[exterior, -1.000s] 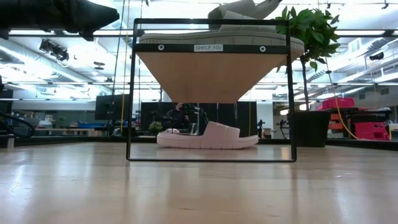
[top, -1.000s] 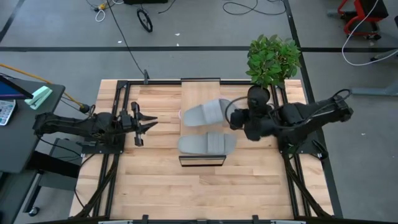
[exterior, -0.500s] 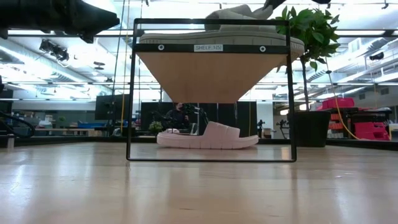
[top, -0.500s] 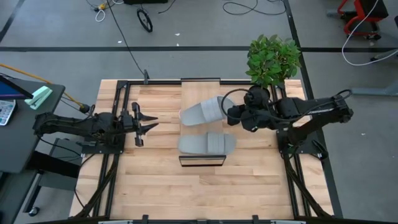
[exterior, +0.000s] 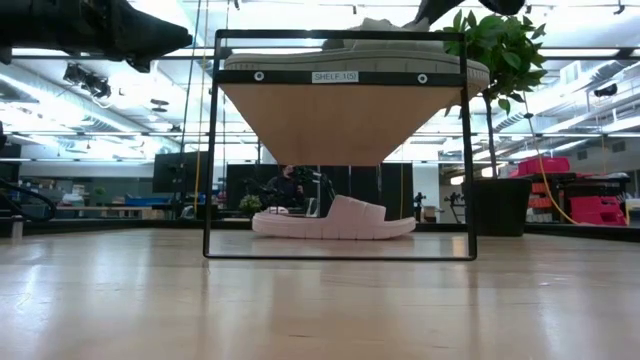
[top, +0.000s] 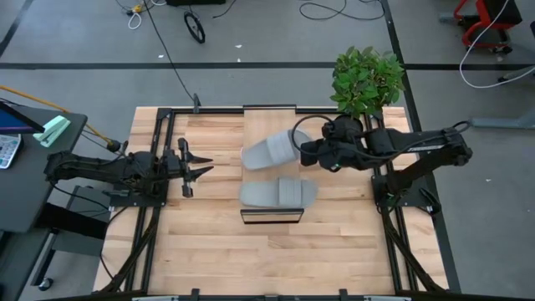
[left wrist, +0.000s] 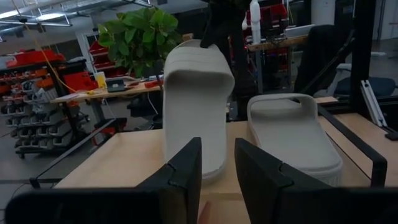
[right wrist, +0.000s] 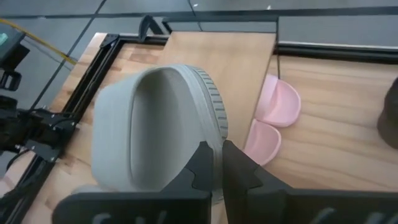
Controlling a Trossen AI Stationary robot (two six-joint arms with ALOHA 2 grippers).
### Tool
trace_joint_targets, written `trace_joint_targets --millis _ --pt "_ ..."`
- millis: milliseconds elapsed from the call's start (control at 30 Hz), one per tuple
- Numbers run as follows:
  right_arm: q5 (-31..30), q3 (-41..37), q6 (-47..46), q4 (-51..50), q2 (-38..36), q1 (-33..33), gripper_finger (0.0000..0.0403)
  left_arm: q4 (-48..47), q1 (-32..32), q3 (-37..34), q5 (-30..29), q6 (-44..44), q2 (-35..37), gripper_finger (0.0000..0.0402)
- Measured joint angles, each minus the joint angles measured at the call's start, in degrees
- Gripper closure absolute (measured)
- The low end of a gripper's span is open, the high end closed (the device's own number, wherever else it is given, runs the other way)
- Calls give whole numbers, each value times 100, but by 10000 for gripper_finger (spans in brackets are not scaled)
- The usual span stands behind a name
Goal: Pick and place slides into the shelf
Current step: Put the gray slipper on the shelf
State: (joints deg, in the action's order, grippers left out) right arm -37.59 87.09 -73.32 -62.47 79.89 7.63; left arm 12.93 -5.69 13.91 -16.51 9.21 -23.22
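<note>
My right gripper (top: pixel 304 151) is shut on a grey slide (top: pixel 271 151) over the far half of the shelf (top: pixel 269 119), a long light plank in a dark frame. The held slide (left wrist: pixel 195 106) tilts, its strap end high. The second grey slide (top: pixel 278 193) lies flat by its sole on the shelf's near half. Two pink slides (right wrist: pixel 272 118) lie on the table under the shelf; one pink slide (exterior: pixel 335 218) shows in the low view. My left gripper (top: pixel 197 165) waits open, left of the shelf, its fingers (left wrist: pixel 180 177) pointing at it. My right gripper pinches the grey slide's side rim by the ribbed strap (right wrist: pixel 215 140) between its two fingers (right wrist: pixel 200 163). It comes from the table's right, slanting down. The slide tilts with the held end raised. Whether its low end (left wrist: pixel 208 171) touches the shelf top, I cannot tell.
A potted plant (top: pixel 366 79) stands at the table's far right corner, right beside my right arm. Dark frame rails (top: pixel 159 142) run along the table's left and right sides. Bare tabletop (top: pixel 276 259) lies near the front edge.
My right gripper has carried the grey slide a little toward the table's left and far edges and lowered it toward the shelf top. The slide sits lower and flatter in the low view than a second ago. The left arm has sunk slightly.
</note>
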Motion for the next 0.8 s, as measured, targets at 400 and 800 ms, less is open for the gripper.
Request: trace_joint_targets --millis 400,800 --pt "134 0 118 165 101 -89 389 -70 3 0 0 0 -2 307" --pt "399 0 4 404 232 -89 389 -85 4 0 0 28 -2 316"
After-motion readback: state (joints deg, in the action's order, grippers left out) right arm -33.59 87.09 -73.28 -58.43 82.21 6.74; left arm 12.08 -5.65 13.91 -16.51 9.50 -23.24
